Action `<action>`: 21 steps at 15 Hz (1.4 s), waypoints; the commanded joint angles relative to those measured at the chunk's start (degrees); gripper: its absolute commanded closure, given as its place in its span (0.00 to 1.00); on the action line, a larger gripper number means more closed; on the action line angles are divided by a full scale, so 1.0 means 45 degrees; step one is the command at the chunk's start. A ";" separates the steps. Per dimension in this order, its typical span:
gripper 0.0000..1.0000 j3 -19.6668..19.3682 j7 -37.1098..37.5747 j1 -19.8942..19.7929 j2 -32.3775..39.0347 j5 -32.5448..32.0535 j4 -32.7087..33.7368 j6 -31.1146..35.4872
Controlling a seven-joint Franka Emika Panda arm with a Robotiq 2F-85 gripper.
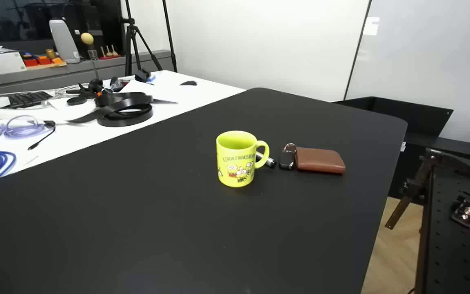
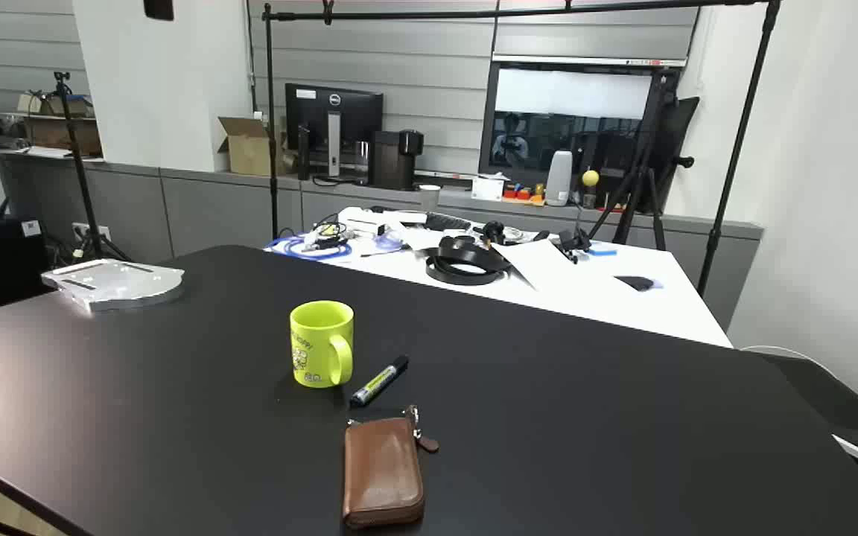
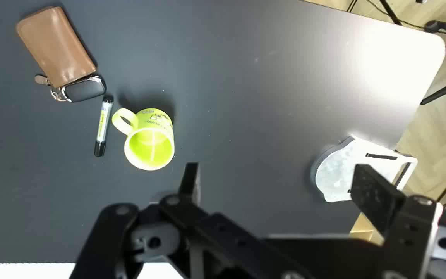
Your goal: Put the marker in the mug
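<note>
The yellow-green mug stands upright on the black table, its handle pointing toward the marker. It also shows in an exterior view and in the wrist view. The marker, black-capped with a pale green-yellow label, lies flat beside the handle, apart from the mug. In the wrist view the marker is left of the mug; in an exterior view the marker is partly hidden behind the handle. My gripper is open and empty, above the table, right of the mug and marker in the wrist view. Neither exterior view shows it.
A brown wallet-like case with a black key fob lies close to the marker's end. A pale flat plate lies at the table's edge. A white table with cables and black straps adjoins the black table.
</note>
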 commanded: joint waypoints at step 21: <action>0.00 -0.0721 0.0092 -0.3612 0.0082 -0.3927 -0.1263 0.2287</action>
